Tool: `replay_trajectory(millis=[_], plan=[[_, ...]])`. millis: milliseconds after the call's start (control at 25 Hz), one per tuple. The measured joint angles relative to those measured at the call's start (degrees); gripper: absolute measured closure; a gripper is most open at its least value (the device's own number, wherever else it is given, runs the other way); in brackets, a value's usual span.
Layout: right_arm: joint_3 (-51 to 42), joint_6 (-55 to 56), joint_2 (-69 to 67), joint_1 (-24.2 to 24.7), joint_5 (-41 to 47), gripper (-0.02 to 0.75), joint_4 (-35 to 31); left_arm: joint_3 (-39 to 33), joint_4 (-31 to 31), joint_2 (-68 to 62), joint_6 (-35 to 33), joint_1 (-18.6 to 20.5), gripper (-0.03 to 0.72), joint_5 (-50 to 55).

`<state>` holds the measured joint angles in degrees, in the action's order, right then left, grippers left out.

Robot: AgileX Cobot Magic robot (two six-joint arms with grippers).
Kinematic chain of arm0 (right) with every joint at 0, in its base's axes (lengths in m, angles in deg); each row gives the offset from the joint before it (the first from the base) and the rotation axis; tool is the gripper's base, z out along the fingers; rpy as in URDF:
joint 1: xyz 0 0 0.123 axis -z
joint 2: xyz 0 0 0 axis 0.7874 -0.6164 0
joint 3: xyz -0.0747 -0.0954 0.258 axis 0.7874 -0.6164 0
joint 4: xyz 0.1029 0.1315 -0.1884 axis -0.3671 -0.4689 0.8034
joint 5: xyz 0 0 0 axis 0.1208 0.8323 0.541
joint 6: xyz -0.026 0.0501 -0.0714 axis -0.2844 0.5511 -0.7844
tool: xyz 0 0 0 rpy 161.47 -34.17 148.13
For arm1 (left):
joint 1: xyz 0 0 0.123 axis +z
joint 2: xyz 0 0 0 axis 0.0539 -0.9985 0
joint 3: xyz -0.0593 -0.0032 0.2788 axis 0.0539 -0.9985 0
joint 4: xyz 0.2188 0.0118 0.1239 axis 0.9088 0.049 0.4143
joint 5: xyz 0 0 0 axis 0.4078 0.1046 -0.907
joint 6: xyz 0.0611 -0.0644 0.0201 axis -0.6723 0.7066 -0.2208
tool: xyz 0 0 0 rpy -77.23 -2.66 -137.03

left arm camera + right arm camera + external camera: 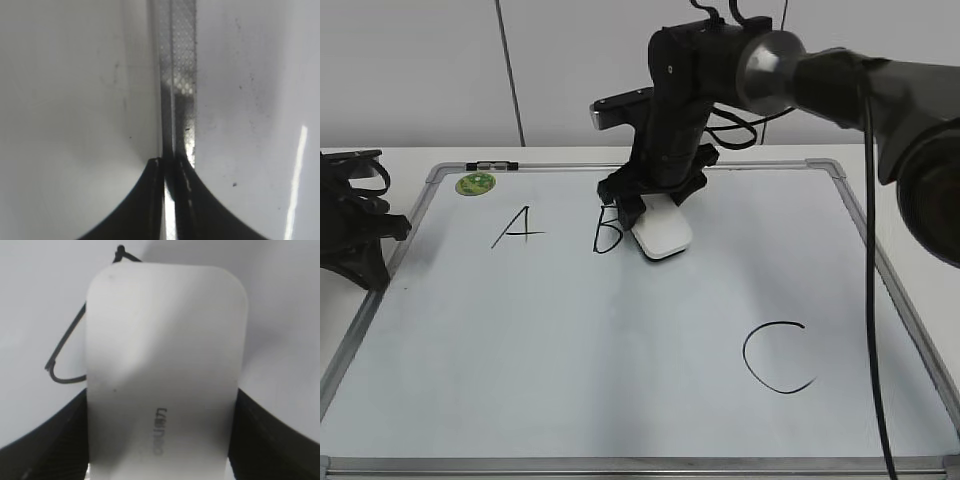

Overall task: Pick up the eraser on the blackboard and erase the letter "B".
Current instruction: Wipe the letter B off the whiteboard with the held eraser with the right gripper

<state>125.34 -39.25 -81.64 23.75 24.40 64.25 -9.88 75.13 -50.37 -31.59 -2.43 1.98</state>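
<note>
The blackboard [620, 340] is a white dry-erase board with a silver frame lying flat on the table. My right gripper [655, 215] is shut on the white eraser [662, 234], which rests on the board just right of the black letter "B" [605, 232] and covers its right edge. In the right wrist view the eraser [162, 370] fills the frame between the two black fingers [160, 440], with strokes of the B [65, 355] showing at its left. My left gripper [170, 167] is shut and empty over the board's left frame [180, 75], also seen at the far left [355, 235].
A black "A" [518, 227] is left of the B and a larger black "C" [775, 357] is at the board's lower right. A round green sticker [476, 183] sits at the top left corner. A wall stands behind the table.
</note>
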Motion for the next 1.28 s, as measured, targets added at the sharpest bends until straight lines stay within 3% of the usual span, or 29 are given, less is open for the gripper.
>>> replay_trajectory(millis=[840, 1280], plan=[[0.35, -0.31, -3.48, -0.23, -13.61, 0.187, 0.31, 0.0, 0.0, 0.0, 0.0, 0.0, 0.678, 0.0], [0.48, -1.04, -5.15, -1.68, -15.96, 0.188, 2.98, 0.0, 0.0, 0.0, 0.0, 0.0, 0.678, 0.0]])
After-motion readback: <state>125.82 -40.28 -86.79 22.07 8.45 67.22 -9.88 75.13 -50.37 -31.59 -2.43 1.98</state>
